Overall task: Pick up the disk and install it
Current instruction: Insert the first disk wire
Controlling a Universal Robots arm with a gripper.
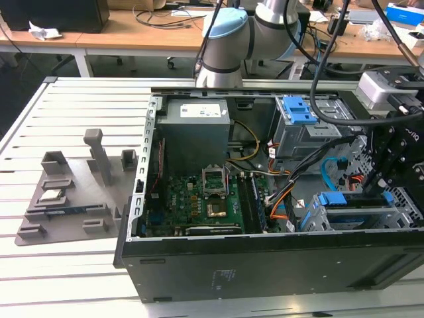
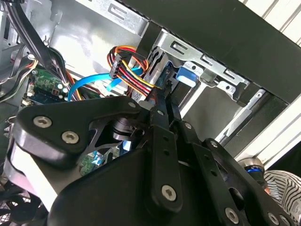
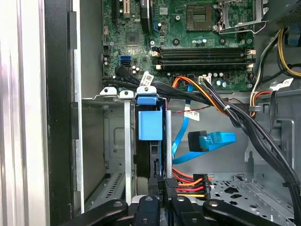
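The disk (image 3: pixel 150 125) stood on edge in the drive cage (image 3: pixel 115 155), long axis toward 12 o'clock from my gripper (image 3: pixel 162 186), pinched shut on its near edge.

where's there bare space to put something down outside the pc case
Free: the slatted white table in front of the grey parts tray, and the strip behind it up to the table's far edge. Crowded: inside the computer case, where cables and the drive cage surround the gripper.
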